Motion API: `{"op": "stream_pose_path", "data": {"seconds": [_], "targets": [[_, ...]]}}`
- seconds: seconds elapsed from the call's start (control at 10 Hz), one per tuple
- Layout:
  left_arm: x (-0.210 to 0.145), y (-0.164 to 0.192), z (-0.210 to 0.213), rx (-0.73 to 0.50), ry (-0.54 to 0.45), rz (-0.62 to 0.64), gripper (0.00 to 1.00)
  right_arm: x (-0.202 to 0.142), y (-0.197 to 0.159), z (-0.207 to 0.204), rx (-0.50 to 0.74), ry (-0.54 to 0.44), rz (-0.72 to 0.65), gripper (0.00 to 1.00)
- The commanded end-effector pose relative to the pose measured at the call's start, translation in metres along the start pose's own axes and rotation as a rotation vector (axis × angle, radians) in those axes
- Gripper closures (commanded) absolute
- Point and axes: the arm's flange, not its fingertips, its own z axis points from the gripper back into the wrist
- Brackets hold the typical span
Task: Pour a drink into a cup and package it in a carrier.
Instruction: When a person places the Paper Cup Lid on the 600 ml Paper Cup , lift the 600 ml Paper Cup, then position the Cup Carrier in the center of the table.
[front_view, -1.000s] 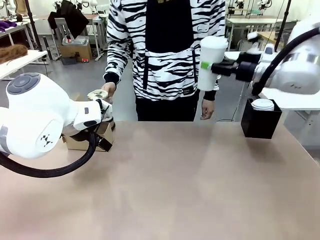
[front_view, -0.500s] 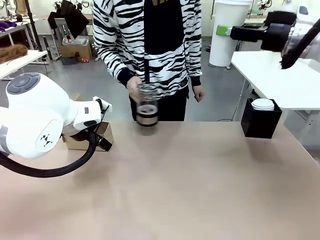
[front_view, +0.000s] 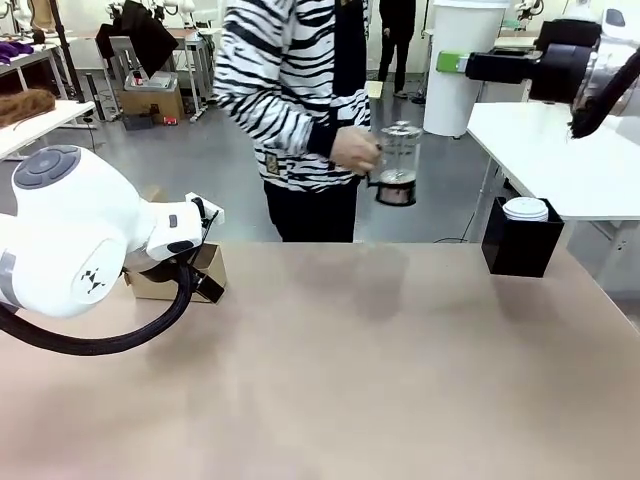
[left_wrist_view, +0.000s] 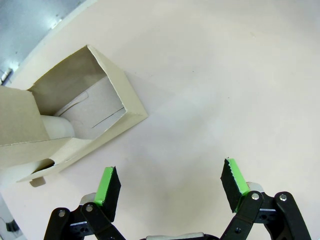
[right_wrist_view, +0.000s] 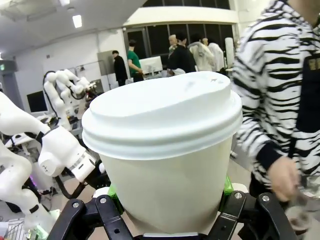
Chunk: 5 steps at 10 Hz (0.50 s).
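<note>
The drink in its glass jug has left the desk: the person's hand now carries it raised, below and beside the right jaws, which stay clamped on the cup. Pouring does not look near, as the cup's lid is on. The left jaws hang wide open just short of the carrier

The jug with the drink was low at the far edge of the table, centre, half a second ago. It is now lifted clear and carried right in the person's hand. The person has turned rightward. The right gripper, clamped on the cup, has risen from chest level to high at the far right.
</note>
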Motion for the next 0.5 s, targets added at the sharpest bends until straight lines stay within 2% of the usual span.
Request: {"op": "stream_pose_path", "data": {"seconds": [0.0, 0.4], "targets": [[-0.0004, 0.0002, 0.0002, -0.001, 0.0, 0.001, 0.0, 0.0044, -0.0013, -0.0042, 0.006, -0.021, 0.023, 0.2], [-0.0004, 0.0002, 0.0002, -0.001, 0.0, 0.001, 0.0, 0.0044, -0.0013, -0.0042, 0.006, -0.021, 0.023, 0.2]]}}
